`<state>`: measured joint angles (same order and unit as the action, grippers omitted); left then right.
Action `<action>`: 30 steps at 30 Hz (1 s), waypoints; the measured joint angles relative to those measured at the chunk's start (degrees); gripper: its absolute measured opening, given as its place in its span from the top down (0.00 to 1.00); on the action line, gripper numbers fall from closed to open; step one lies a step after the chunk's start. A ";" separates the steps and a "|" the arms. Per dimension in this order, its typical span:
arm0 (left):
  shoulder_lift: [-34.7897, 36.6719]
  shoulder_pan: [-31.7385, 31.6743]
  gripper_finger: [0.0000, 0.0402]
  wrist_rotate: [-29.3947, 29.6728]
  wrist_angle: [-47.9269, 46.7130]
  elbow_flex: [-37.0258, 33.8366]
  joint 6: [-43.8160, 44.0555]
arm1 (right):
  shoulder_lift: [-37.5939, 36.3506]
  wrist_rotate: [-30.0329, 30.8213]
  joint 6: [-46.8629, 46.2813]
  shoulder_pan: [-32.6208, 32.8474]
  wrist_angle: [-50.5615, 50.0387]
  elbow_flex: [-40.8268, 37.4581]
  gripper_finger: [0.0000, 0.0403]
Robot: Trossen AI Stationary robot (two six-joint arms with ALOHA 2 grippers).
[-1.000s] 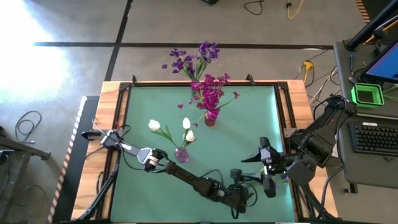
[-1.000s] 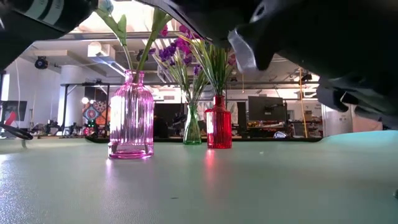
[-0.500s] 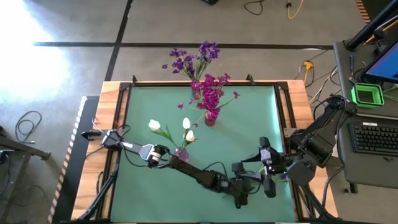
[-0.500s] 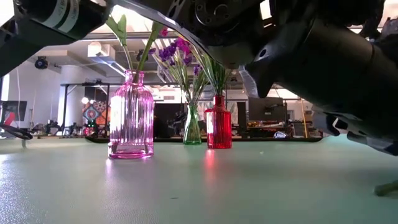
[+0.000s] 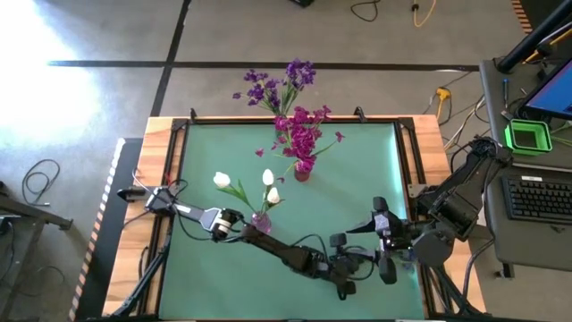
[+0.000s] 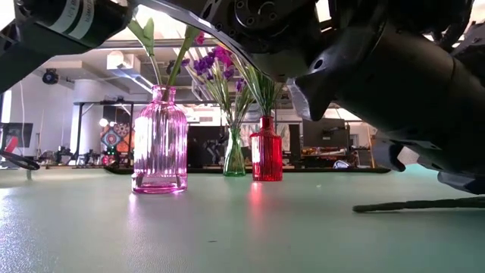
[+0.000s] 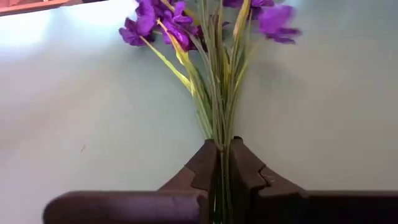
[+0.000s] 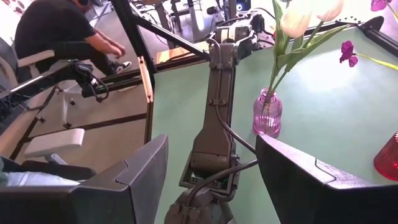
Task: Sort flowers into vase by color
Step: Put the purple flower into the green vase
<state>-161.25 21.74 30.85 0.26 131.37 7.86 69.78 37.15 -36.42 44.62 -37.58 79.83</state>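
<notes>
Flowers stand sorted in three vases on a pale green tabletop (image 5: 357,179) with a wooden border: white tulip buds (image 5: 222,181) in a pink ribbed glass vase (image 6: 160,142), magenta clusters (image 5: 302,134) in a red vase (image 6: 266,149), and violet-purple clusters (image 5: 284,85) in a slim green vase (image 6: 234,155) at the tabletop's far edge. In the low view the room behind is a workshop with racks, monitors and ceiling lights. In the right wrist view a person in dark clothes (image 8: 65,31) sits off to the side, beyond the tabletop's edge. A desk with a keyboard (image 5: 541,199) and a green box (image 5: 527,136) stands to the right of the tabletop.

The left arm reaches from the left edge diagonally across to the near right part of the tabletop, stretched low. Its left hand (image 7: 222,163) is closed on the green stems of one loose bunch of purple flowers (image 7: 155,22). That bunch lies flat on the green surface, the stems pinched between the two dark fingers (image 7: 202,168) and the blooms fanning out ahead of them. The stem end (image 6: 420,204) shows lying on the tabletop in the low view.

The right hand (image 8: 211,180) sits just beside the left hand at the near right, fingers spread wide with nothing between them, facing back along the left arm towards the pink vase.
</notes>
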 joint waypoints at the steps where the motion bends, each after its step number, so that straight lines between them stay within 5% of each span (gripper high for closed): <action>1: -0.03 0.00 0.98 0.15 0.01 0.00 0.28 | 0.00 -0.01 0.00 0.00 -0.01 0.00 0.42; 30: 9.30 3.58 1.00 1.05 -11.86 -0.78 2.04 | 0.61 -0.12 3.50 0.02 10.71 0.35 0.42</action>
<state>-151.94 25.32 31.90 -11.60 130.59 9.90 70.38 37.03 -32.92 44.64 -26.88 80.18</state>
